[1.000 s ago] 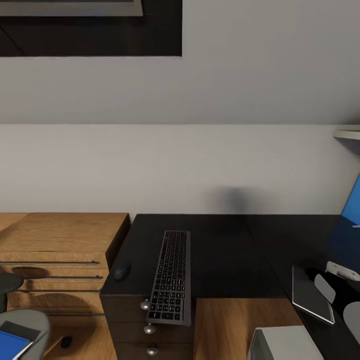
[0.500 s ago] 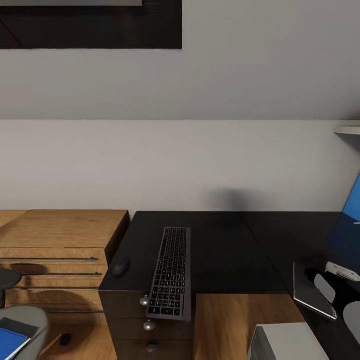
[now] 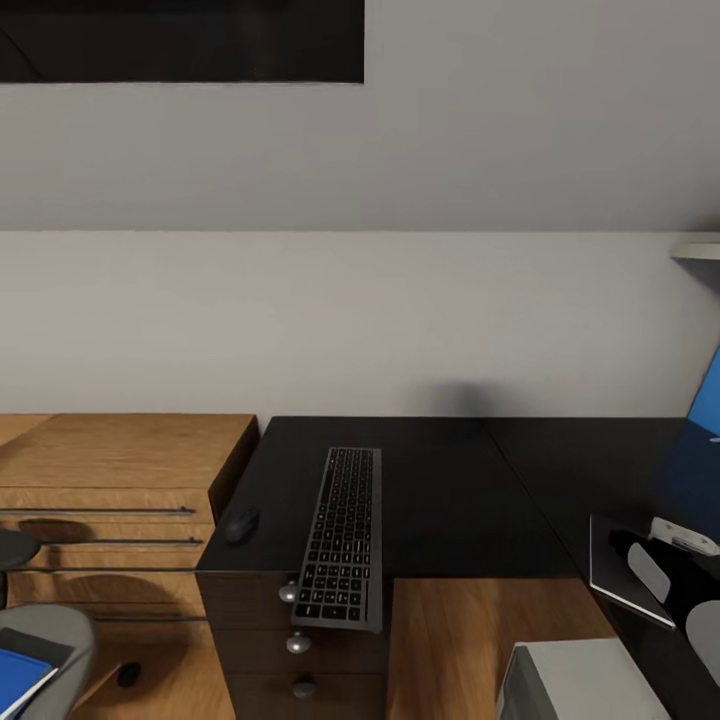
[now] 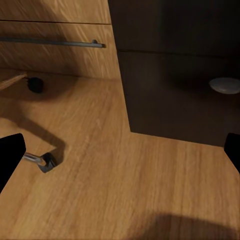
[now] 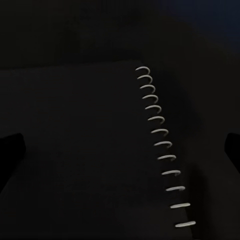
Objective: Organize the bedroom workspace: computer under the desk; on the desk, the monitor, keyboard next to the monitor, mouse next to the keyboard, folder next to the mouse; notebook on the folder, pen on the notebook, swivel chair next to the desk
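The head camera has tipped slightly since a second ago, sliding the dark skylight higher in the picture; the things on the desk point(image 3: 450, 480) lie as they did.

At the far left of the head view, the grey swivel chair point(image 3: 45, 640) stands on the wood floor with the blue folder point(image 3: 20, 680) on its seat, in front of the light-wood cabinet point(image 3: 120, 470). On the desk's left end, above the silver-knobbed drawers point(image 3: 260, 640), the mouse point(image 3: 241, 524) sits near the left edge, just beside the keyboard point(image 3: 343, 535), whose near end overhangs the front edge. The light-grey computer point(image 3: 580, 685) stands on the floor in the desk's inner corner. On the right wing, the dark notebook point(image 3: 625, 565) lies flat near the inner edge, a blue panel point(image 3: 707, 400) upright behind it.

The left gripper point(image 4: 120, 152), fingertips wide apart and holding nothing, hangs over the floor by a chair caster point(image 4: 46, 161). The right gripper point(image 5: 122, 147), likewise spread and empty, hovers close over the notebook, its spiral binding point(image 5: 162, 145) plain.
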Controlling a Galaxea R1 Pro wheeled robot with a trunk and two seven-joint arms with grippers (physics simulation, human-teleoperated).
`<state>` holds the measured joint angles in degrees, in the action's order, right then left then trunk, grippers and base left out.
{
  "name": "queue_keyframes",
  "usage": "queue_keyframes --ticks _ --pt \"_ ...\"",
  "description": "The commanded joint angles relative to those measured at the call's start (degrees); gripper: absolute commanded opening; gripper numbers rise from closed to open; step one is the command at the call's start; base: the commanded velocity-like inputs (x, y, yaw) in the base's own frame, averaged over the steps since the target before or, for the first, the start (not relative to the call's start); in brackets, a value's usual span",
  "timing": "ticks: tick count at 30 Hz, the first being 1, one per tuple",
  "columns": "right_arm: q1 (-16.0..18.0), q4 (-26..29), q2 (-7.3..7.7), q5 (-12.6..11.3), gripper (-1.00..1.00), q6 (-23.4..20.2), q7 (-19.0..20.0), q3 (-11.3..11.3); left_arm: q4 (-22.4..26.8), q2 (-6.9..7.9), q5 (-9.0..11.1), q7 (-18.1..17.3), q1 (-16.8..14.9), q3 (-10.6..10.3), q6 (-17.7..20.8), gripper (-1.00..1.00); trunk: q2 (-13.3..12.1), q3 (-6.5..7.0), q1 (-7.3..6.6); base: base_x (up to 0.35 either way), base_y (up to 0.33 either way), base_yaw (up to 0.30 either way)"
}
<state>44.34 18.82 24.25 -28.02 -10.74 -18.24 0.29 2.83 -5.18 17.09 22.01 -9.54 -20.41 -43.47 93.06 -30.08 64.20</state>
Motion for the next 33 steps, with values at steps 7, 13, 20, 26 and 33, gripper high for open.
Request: queue_keyframes --ticks 7,13,20,26,33 --pt "0.0 -1.5 -0.01 -0.7 1.00 -0.3 -0.1 0.1 0.0 -0.01 0.3 0.3 0.0 -0.5 -0.1 1.00 1.2 -0.62 0.67 0.000 0.000 0.000" --pt "0.0 -1.5 -0.07 -0.7 1.00 -0.3 -0.1 0.1 0.0 0.03 0.3 0.3 0.0 -0.5 -0.2 1.00 1.2 -0.62 0.67 0.000 0.000 0.000" --pt "0.0 -1.6 -0.08 -0.7 1.00 -0.3 -0.1 0.1 0.0 0.22 0.3 0.3 0.0 -0.4 -0.1 1.00 1.2 -0.62 0.67 -0.007 0.007 0.000" --pt "0.0 -1.6 -0.13 -0.8 1.00 -0.3 -0.1 0.1 0.0 0.25 0.3 0.3 0.0 -0.5 -0.1 1.00 1.2 -0.62 0.67 -0.117 0.108 0.000" --pt "0.0 -1.5 -0.24 -0.9 1.00 -0.3 0.2 0.1 0.0 0.25 0.3 0.3 0.0 -0.5 -0.1 1.00 1.2 -0.62 0.67 -0.018 0.017 0.000"
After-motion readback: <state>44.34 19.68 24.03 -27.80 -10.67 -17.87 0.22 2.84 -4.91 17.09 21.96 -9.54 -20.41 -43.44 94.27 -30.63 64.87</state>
